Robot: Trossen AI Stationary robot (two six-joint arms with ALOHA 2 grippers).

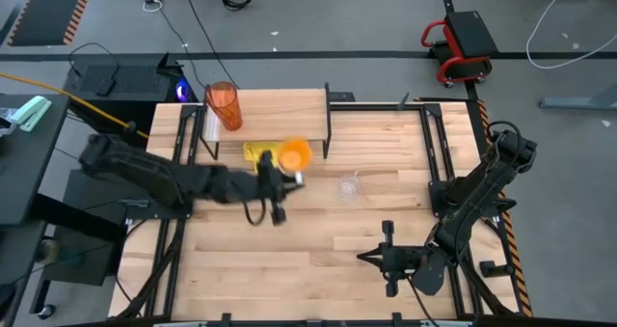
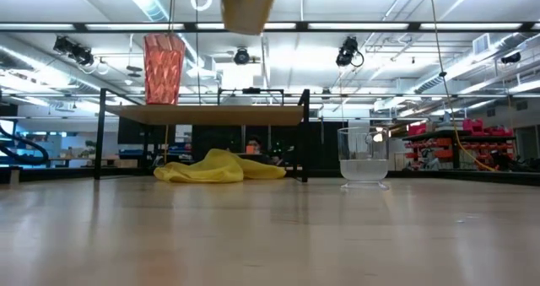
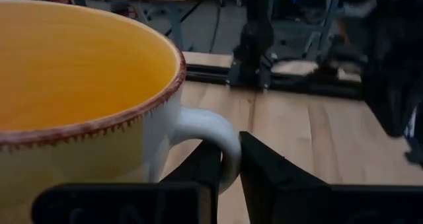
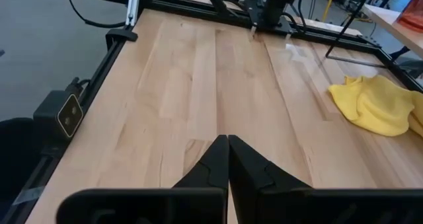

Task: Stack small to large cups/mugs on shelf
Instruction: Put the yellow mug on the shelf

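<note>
Shelf [image 1: 280, 105] carries the tumbler [image 1: 225, 106] at its left end. Left end effector [image 1: 292, 179] pinches the orange mug [image 1: 294, 155] by its handle just in front of the shelf. Clear cup [image 1: 349, 185] stands nearby. Right end effector [image 4: 228, 145] is pressed together.

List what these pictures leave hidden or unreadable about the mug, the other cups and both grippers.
- Orange mug: its base is cut off by the left wrist view's bottom edge; the low view shows only its underside at the top edge.
- Left gripper: pinches the mug's white handle; the high view shows its fingers blurred.
- Small clear cup: too faint in the high view to read its rim.
- Tumbler: its inside is not visible.
- Right gripper: shut, holding nothing.
</note>
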